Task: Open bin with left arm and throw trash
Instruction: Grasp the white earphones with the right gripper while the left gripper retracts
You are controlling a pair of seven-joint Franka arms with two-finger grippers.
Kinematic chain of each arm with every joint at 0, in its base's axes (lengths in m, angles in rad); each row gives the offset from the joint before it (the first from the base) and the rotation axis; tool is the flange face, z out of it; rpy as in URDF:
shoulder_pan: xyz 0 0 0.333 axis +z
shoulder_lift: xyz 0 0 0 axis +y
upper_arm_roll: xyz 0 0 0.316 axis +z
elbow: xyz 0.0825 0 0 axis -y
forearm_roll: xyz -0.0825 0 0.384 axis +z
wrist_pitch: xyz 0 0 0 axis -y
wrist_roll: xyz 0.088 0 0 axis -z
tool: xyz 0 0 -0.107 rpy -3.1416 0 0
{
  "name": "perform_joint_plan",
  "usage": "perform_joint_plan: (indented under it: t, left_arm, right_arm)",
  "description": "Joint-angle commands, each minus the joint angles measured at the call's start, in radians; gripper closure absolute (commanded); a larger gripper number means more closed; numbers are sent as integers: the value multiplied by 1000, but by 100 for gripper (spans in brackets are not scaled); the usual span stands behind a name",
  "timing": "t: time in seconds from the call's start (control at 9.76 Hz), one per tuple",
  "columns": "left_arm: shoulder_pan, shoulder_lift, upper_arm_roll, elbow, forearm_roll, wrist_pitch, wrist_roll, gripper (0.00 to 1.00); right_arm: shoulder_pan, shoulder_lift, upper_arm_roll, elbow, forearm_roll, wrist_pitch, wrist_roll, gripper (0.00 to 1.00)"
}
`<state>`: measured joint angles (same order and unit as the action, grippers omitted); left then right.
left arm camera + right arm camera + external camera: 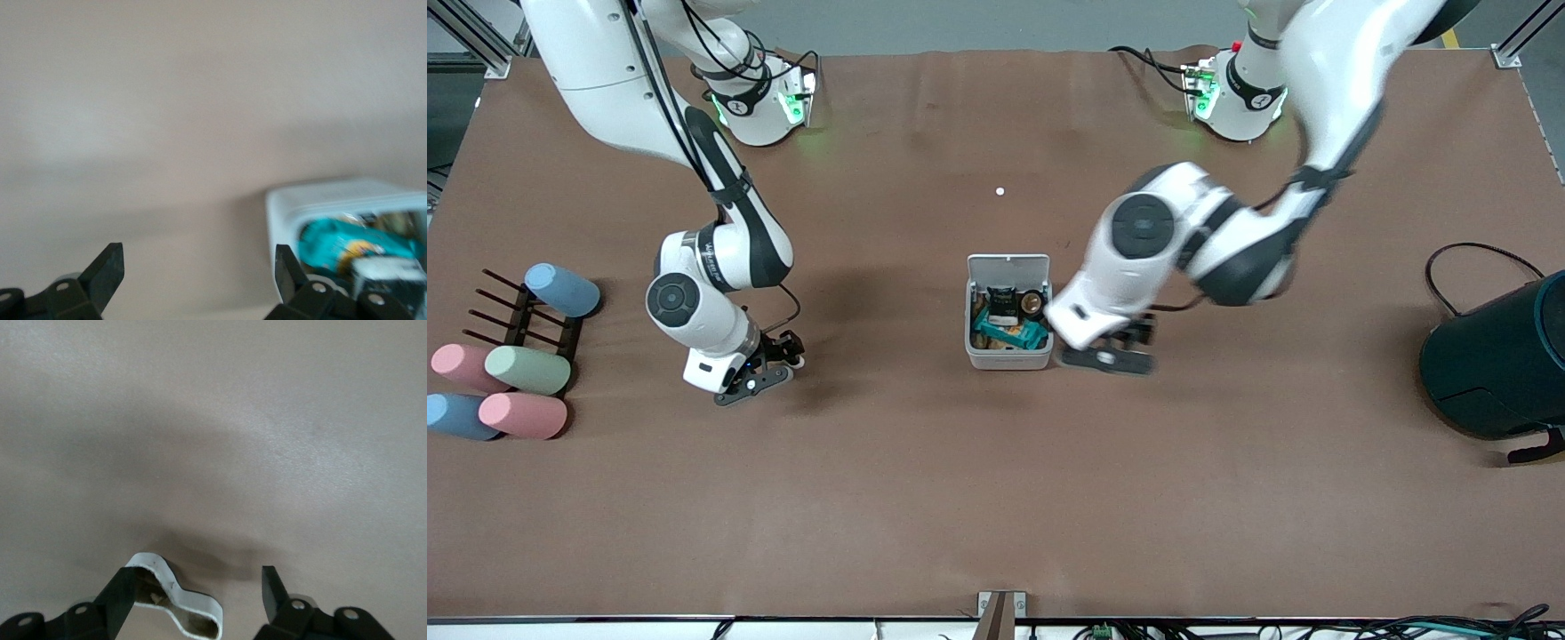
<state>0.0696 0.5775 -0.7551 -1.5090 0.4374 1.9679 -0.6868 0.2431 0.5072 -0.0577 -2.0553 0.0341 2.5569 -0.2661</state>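
The white bin [1008,357] stands mid-table with its lid [1008,267] raised. A teal snack wrapper [1014,331] and a small dark roll [1033,303] lie inside. My left gripper [1110,359] is open and empty, raised beside the bin toward the left arm's end. The left wrist view shows the bin [333,197] and wrapper [347,243] beside one of that gripper's [197,273] fingers. My right gripper [763,377] is low over the table toward the right arm's end. In the right wrist view it [197,593] is open around the white bone-shaped hollow object lying on the table.
A dark rack [525,311] with several pastel cylinders sits at the right arm's end. A large dark teal cylinder [1498,356] and a black cable [1476,253] are at the left arm's end. A tiny white dot [1000,191] lies farther from the camera than the bin.
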Motion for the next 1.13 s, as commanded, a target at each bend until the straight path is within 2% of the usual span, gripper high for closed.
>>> perform_joint_plan:
  t: [0.0, 0.1, 0.41, 0.51, 0.61, 0.72, 0.82, 0.92, 1.02]
  left_arm:
    - [178, -85, -47, 51, -81, -111, 1, 0]
    - [264, -106, -53, 82, -145, -163, 9, 0]
    - [447, -149, -118, 89, -186, -219, 153, 0]
    - [456, -192, -110, 89, -219, -228, 188, 0]
    - [420, -253, -28, 90, -259, -263, 240, 0]
    - [318, -328, 128, 87, -328, -280, 289, 0]
    - [180, -397, 330, 84, -401, -334, 346, 0]
    - [10, -460, 544, 60, -440, -384, 399, 0]
    - [-66, -514, 645, 9, -450, -386, 412, 0]
  right_arm:
    - [-2, 2, 13, -11, -11, -1, -7, 79]
    - [-4, 2, 16, -11, -11, -3, -5, 99]
    - [-4, 1, 21, -5, -5, -47, -4, 100]
    - [-2, -1, 21, -2, -5, -56, -2, 100]
    - [-2, -1, 22, -2, -5, -58, -1, 100]
    - [-2, -3, 22, -2, -5, -67, -4, 100]
    - [-2, -15, 24, 26, -5, -133, -4, 100]
    - [-2, -35, 24, 88, -3, -258, -4, 100]
    - [-1, -59, 35, 139, 10, -365, 5, 100]
